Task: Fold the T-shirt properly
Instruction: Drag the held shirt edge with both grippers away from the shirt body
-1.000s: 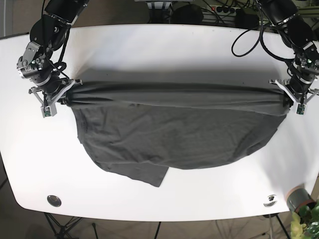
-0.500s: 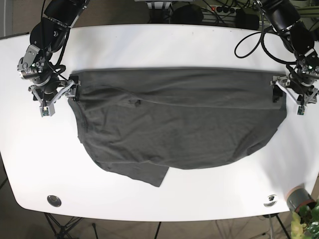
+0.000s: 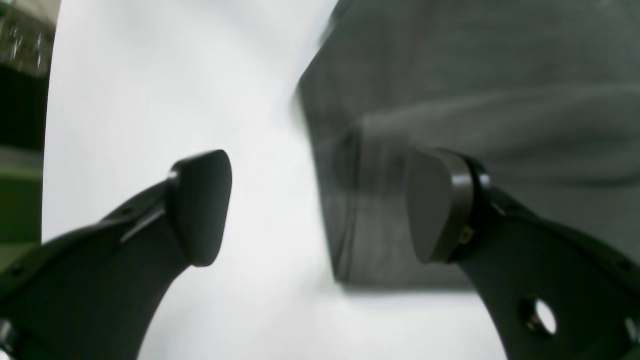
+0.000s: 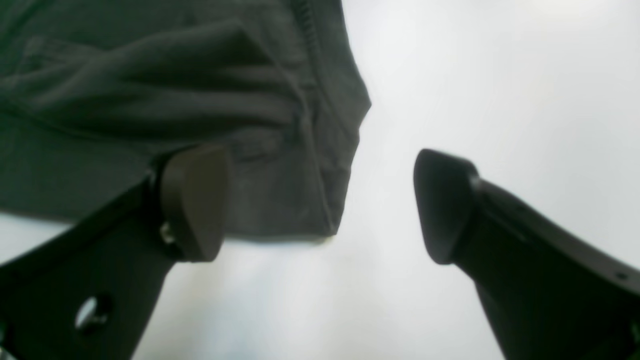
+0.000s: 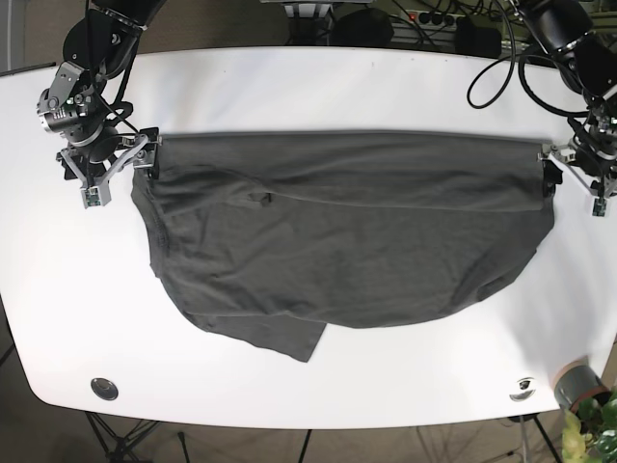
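While lying spread across the white table (image 5: 318, 87), the dark grey T-shirt (image 5: 347, 231) is showing a straight far edge running left to right, w/ its near edge curving and a loose flap sticking out near the front-left. Creases are running across the fabric, esp. along the far band.

At the scene's left, the right gripper (image 5: 108, 172) is hovering at the shirt's far-left corner, jaws spread apart and holding nothing. Its wrist view is showing that corner (image 4: 325, 165) sitting between the two fingers (image 4: 192, 200), one finger over the cloth and the other over bare table, w/ a clear gap on both sides of the hem.

At the scene's right, the left gripper (image 5: 575, 181) is hanging at the shirt's far-right corner, also released and gripping nothing. Its wrist cam is showing the shirt corner (image 3: 340, 210) lying flat in the gap, one finger (image 3: 435, 205) over the fabric, the other over white table, neither pinching the cloth as far as the blurred frame allows.

Cables (image 5: 501, 68) are looping off the arm at far right. A small round fitting (image 5: 104, 389) is sitting near the table's front-left edge, another (image 5: 523, 388) near front-right, beside a grey pot (image 5: 576, 384) w/ green leaves just off the table.
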Robot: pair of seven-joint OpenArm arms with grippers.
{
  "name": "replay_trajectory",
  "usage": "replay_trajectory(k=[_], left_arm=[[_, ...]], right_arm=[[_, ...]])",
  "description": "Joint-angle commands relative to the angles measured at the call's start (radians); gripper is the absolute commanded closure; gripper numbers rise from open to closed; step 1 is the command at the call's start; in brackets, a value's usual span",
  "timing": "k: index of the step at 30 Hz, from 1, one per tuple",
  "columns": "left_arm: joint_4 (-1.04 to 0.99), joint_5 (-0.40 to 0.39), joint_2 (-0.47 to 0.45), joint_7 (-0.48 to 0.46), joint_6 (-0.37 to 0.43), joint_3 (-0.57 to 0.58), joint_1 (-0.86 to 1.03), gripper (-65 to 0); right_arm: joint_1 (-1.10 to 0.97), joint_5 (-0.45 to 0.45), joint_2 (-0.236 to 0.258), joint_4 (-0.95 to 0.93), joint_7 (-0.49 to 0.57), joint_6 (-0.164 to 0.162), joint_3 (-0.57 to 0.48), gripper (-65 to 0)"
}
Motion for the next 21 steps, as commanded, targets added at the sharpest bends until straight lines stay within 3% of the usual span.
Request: replay_trajectory(k=[1, 8, 13, 21], left_arm=[[-0.009, -0.016, -0.015, -0.072, 0.001, -0.002, 0.019, -49.2], [-0.118, -0.014, 0.008, -0.224, 0.001, -0.001, 0.041, -46.9], [-0.197, -0.014, 0.011, -0.308, 0.001, -0.001, 0.039, -37.8], [-0.265, -0.014, 0.006, -0.323, 0.001, 0.073, 0.041, -37.1]], right_arm=[[0.008, 0.011, 0.014, -0.034, 0.019, 0.003, 0.003, -54.5], [0.01, 0.011, 0.015, -0.137, 0.099, 0.003, 0.001, -52.8], [0.01, 0.011, 0.018, -0.219, 0.155, 0.005, -0.002, -40.1], [0.025, 0.011, 0.02, -0.281, 0.165, 0.005, 0.001, -27.9]])
